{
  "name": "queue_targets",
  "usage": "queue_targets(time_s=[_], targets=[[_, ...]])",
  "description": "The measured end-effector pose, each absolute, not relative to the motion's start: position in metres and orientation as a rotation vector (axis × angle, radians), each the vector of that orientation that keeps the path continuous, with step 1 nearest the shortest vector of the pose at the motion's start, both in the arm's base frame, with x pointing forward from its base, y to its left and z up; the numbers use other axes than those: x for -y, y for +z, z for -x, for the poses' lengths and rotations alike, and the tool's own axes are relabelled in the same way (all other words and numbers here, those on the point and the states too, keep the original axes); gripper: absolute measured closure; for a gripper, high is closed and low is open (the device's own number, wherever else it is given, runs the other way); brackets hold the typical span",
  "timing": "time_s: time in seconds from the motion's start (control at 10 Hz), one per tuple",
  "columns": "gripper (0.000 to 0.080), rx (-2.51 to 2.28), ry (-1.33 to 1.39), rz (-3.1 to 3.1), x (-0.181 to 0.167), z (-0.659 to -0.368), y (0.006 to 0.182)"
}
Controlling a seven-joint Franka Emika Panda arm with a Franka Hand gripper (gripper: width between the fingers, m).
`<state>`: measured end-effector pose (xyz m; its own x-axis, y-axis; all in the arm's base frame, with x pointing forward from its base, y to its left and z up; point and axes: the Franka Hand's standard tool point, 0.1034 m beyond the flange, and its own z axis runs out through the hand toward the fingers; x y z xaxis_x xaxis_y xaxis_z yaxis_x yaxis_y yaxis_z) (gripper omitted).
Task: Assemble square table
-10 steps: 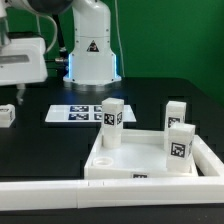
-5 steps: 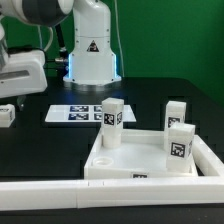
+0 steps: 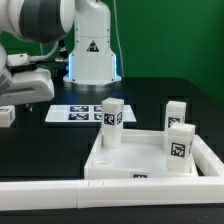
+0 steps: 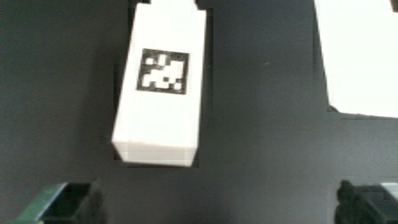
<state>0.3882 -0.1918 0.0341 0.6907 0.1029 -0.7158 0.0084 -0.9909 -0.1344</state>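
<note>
The square tabletop lies near the exterior view's right, with three leg blocks on or beside it. A fourth leg lies flat on the black table at far left, under the gripper, whose fingers are spread wide, holding nothing.

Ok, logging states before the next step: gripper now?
Gripper: open, holding nothing; its fingers stand wide apart above a white leg block lying on the table.

I was working in a robotics lab: black table, green backdrop, marker board.
</note>
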Motion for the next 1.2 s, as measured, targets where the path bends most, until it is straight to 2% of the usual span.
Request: queue_targets(time_s=[0.2,0.3,0.8,1.2], targets=[[0.0150,0.120,1.230,2.750,0.204,-0.387,0.025],[0.0150,0.097,1.247,2.751,0.213,-0.382,0.028],[0.0150,0.017,1.305,2.752,0.209,-0.376,0.026],[0.0150,-0.030,1.400,2.686,0.216,-0.347,0.013]])
